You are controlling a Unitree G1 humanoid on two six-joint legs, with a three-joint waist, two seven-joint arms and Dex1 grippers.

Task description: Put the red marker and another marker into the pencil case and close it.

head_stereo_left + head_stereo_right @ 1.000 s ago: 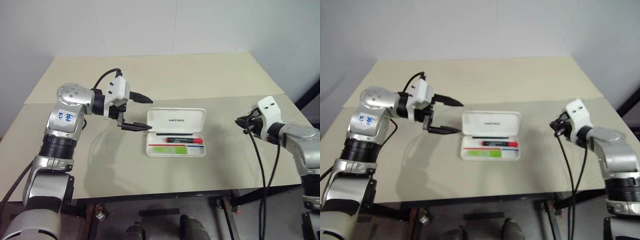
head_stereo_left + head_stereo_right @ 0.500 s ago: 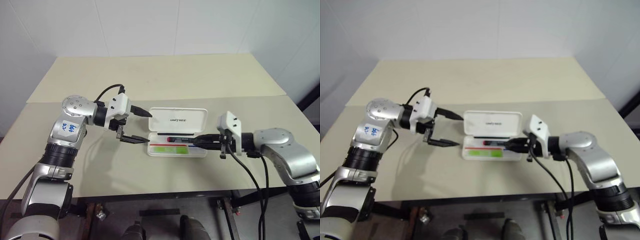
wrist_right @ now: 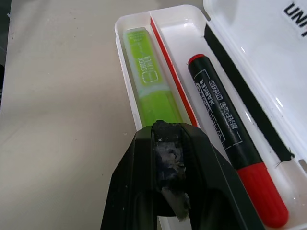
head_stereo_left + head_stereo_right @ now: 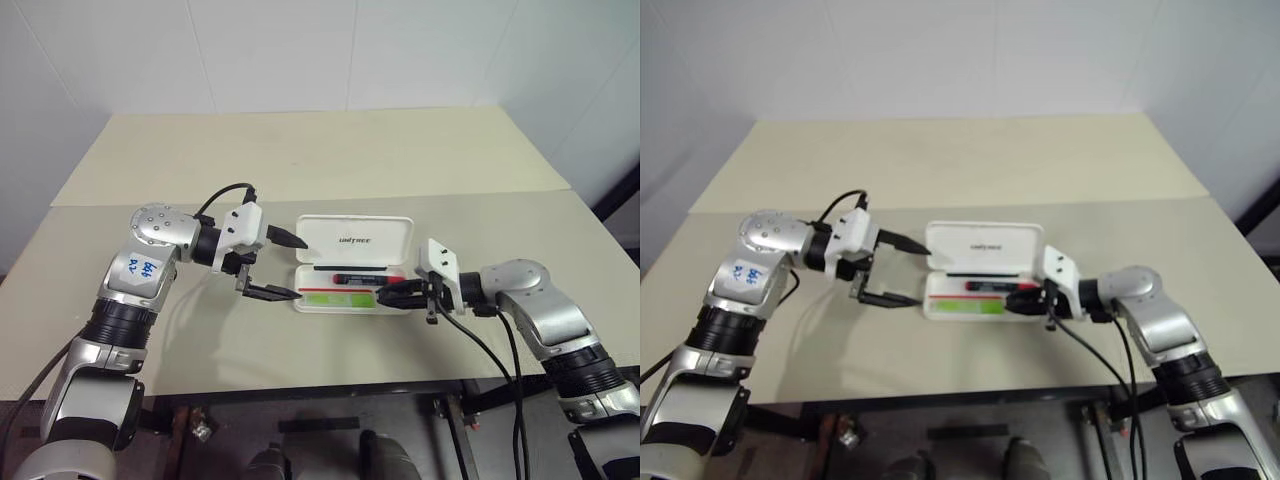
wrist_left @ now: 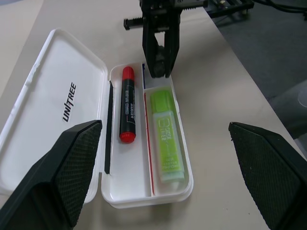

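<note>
1. I cannot make out whether the right hand (image 4: 388, 293) touches the tray. Its closed black fingers (image 5: 158, 48) point at the near right end of the pencil case (image 4: 352, 262), and in its own wrist view they cover the near end of the tray.
2. Right hand: fingers nearly together, a small dark thing between them. The tips hang over the end of the green highlighter (image 5: 168, 136); contact is not resolvable.
3. Left hand (image 4: 288, 266): fingers wide apart, empty. One finger sits by the open lid's left edge, the other low near the tray's left end. I see no contact with the case.
4. In the left wrist view that hand's two fingers are cut off at the frame's bottom corners, so only their pads show.
5. Pencil case: open on the tabletop (image 4: 330, 150), lid laid back flat with dark lettering, tray toward me.
6. Red marker (image 5: 127, 104): lying in the tray compartment next to the lid, along the case's length.
7. Green highlighter: lying in the outer compartment, parallel to the red marker, a red divider stripe between them.
8. Both markers lie inside; lid not yet shut.
</note>
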